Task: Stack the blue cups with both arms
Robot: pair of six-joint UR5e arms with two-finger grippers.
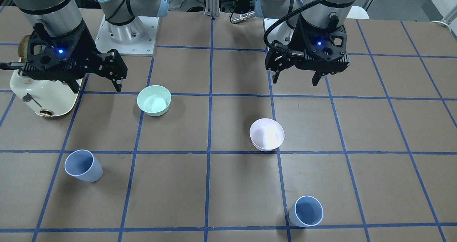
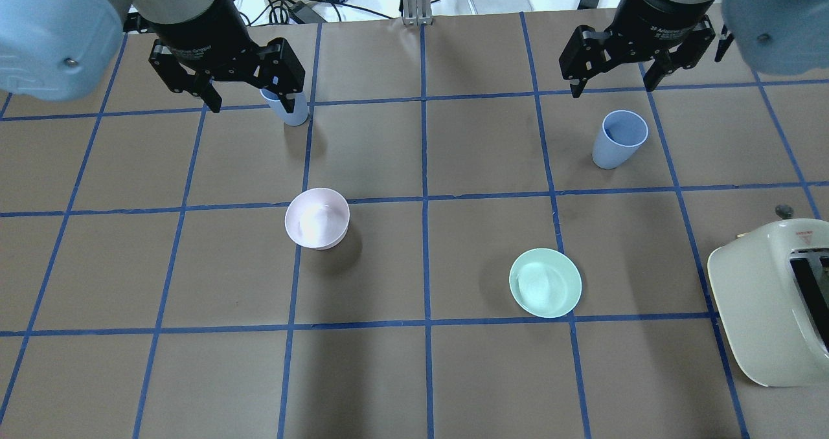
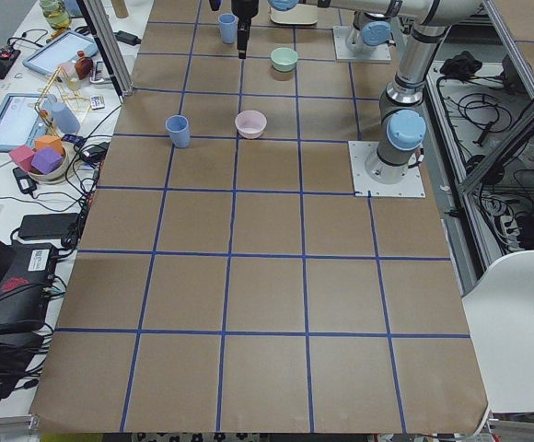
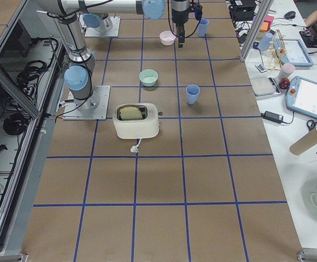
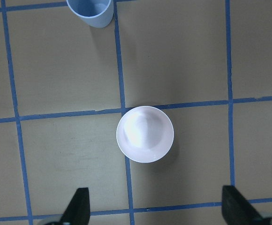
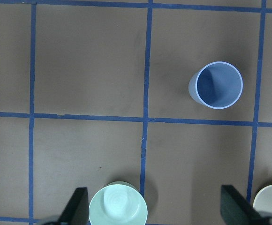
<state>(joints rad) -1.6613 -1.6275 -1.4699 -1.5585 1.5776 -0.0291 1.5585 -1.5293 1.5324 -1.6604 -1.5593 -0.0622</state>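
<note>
Two pale blue cups stand upright on the table, far apart. One blue cup (image 2: 618,140) is on my right side and also shows in the front view (image 1: 84,165) and the right wrist view (image 6: 216,85). The other blue cup (image 2: 289,107) is on my left side, partly hidden behind a left finger; it also shows in the front view (image 1: 306,211) and the left wrist view (image 5: 90,10). My left gripper (image 2: 246,96) is open and empty, high over the table. My right gripper (image 2: 615,79) is open and empty, high and just beyond its cup.
A pale pink bowl (image 2: 317,217) sits left of centre, under my left wrist camera (image 5: 145,134). A mint-green bowl (image 2: 545,282) sits right of centre. A cream toaster (image 2: 771,300) holding bread stands at the table's right edge. Operators' desks with clutter line the far side.
</note>
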